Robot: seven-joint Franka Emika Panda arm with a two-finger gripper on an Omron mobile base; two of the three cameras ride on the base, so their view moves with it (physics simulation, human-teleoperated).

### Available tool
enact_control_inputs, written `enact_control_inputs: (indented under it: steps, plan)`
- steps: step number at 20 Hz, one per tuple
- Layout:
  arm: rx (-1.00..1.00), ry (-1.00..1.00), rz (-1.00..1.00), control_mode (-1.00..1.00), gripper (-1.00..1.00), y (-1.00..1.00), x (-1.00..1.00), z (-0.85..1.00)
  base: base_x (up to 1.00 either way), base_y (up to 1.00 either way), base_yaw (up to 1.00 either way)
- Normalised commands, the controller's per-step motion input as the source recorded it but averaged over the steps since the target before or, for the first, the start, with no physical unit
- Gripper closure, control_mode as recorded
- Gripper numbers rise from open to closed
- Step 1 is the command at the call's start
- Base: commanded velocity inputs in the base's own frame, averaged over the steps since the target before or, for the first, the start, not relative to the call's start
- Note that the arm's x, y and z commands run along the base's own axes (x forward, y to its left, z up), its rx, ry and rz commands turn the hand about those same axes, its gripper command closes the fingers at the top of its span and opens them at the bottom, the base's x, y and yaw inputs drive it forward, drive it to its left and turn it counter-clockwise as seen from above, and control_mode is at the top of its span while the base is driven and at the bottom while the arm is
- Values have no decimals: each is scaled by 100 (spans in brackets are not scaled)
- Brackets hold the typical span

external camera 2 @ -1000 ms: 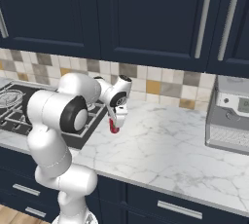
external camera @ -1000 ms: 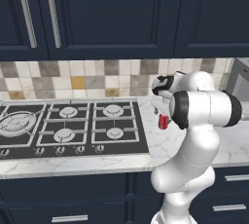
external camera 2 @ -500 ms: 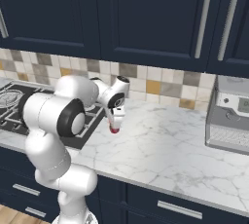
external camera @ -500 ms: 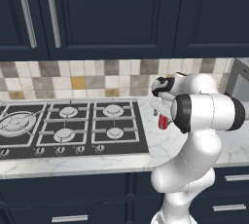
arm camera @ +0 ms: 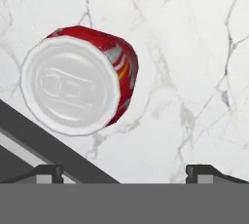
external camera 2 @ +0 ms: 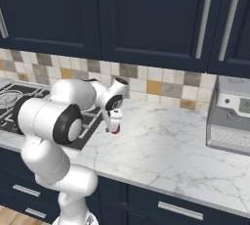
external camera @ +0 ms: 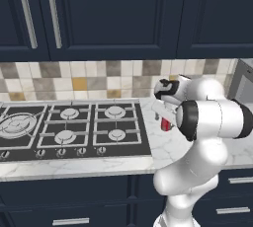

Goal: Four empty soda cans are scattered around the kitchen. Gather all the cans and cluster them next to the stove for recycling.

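Note:
A red soda can (external camera: 166,124) with a silvery top stands upright on the white marble counter, just right of the stove (external camera: 74,127). My gripper (external camera: 164,114) hangs beside the can, open, with nothing between its fingers. In the right base view the can (external camera 2: 114,129) sits by the gripper (external camera 2: 115,118), beside the stove (external camera 2: 12,102). The hand view looks down on the can (arm camera: 80,84), which lies ahead of the wide-apart fingertips of the gripper (arm camera: 125,172). The stove's dark edge (arm camera: 34,142) crosses that view's lower left.
A steel appliance (external camera 2: 229,121) stands on the counter at the far right, seen also at the edge as a grey appliance (external camera: 244,80). Bare marble counter (external camera 2: 166,150) stretches between it and the can. Navy cabinets (external camera: 113,14) hang above the tiled backsplash.
The can has stayed in place beside the stove. My arm's elbow has sunk a little and swung slightly back from the wall; the open hand has hardly moved.

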Motion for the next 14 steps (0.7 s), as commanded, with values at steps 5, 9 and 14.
enact_control_inputs:
  steps: [5, 9, 14]
  plan:
    - [0, 0, 0, -100, -100, 4, -32, 0, 0, 0, 0]
    - [-2, 0, 0, -100, -100, 0, -33, 6, 0, 0, 0]
    - [-11, 0, 0, -100, -100, 0, -28, 17, 0, 0, 0]
